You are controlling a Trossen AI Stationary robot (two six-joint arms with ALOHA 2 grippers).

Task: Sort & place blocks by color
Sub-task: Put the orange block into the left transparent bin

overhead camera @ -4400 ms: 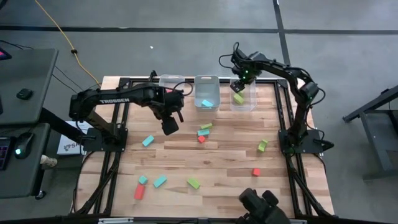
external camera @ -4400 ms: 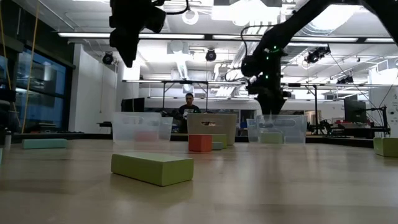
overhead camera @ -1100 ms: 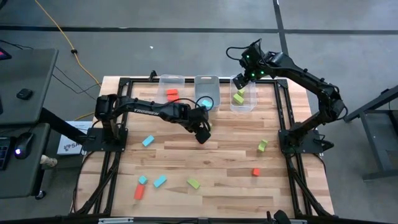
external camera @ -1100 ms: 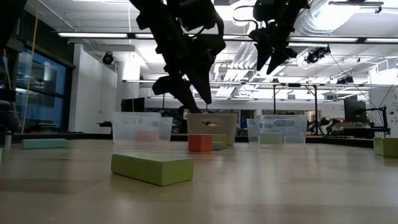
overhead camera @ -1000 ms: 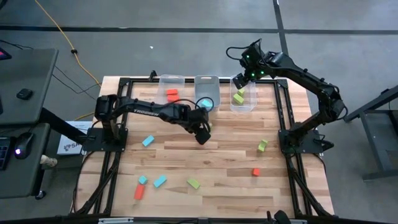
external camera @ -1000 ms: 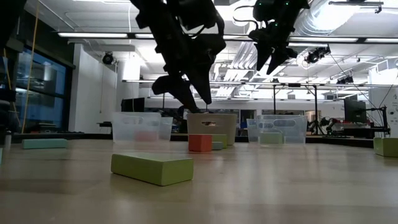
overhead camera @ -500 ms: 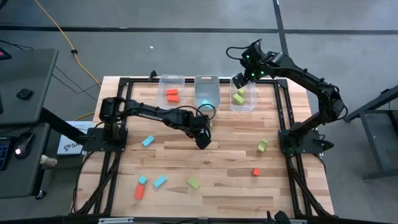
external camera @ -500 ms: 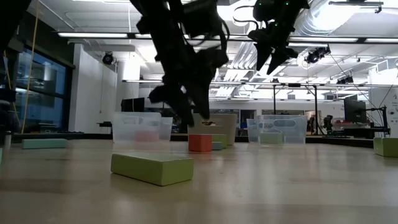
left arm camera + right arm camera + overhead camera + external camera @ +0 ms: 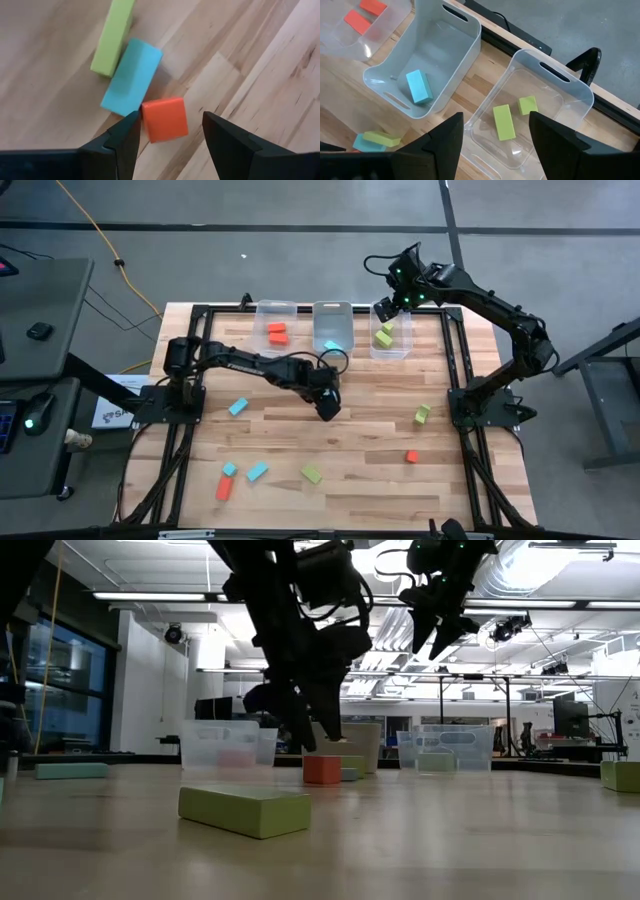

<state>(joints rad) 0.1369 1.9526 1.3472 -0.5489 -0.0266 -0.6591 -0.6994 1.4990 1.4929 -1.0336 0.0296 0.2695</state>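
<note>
Wooden worktop (image 9: 360,435): left claw (image 9: 167,137) open over the red cube (image 9: 164,119); straddle it squarely, clear of the blue bar (image 9: 132,76). Right claw (image 9: 495,137) open above the bins.

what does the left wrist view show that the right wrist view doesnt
Only the left wrist view: the small red-orange cube lying between the open left end effector fingers. Only the right wrist view: three clear plastic bins holding sorted blocks, under the open right end effector. Both: the light blue bar touching the yellow-green bar on the wooden table.
</note>
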